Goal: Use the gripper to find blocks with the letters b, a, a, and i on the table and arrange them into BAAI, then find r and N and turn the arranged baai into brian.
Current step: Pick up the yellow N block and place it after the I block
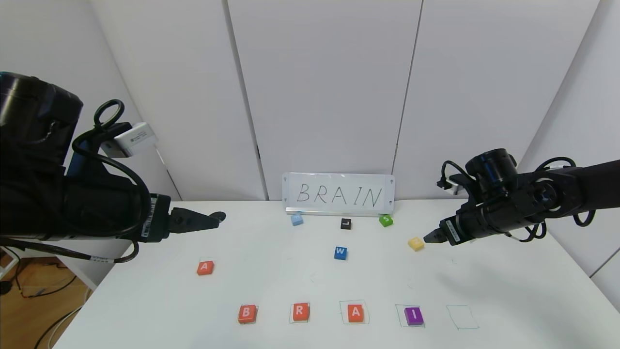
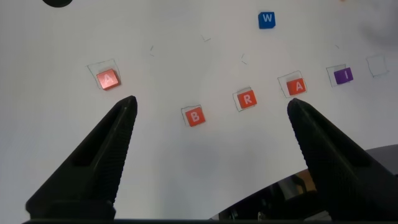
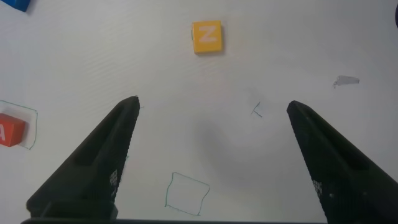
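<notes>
On the white table (image 1: 508, 291), a front row in green squares reads orange B (image 1: 247, 314), orange R (image 1: 301, 311), orange A (image 1: 356, 312), purple I (image 1: 414, 316). The green square (image 1: 462, 317) right of the I is empty. The second orange A (image 1: 205, 267) lies apart at the left. The yellow N (image 1: 416, 243) lies at the right, just ahead of my right gripper (image 1: 428, 237), which is open and empty above the table. In the right wrist view the N (image 3: 206, 36) lies beyond the open gripper (image 3: 212, 104). My left gripper (image 1: 218, 216) hovers open and empty at the left; its wrist view shows the gripper (image 2: 211, 104) above the B (image 2: 195, 116).
A white sign reading BRAIN (image 1: 339, 194) stands at the back. Before it lie a light blue block (image 1: 297, 219), a black block (image 1: 345, 223) and the green S (image 1: 386, 220). The blue W (image 1: 340, 252) lies mid-table.
</notes>
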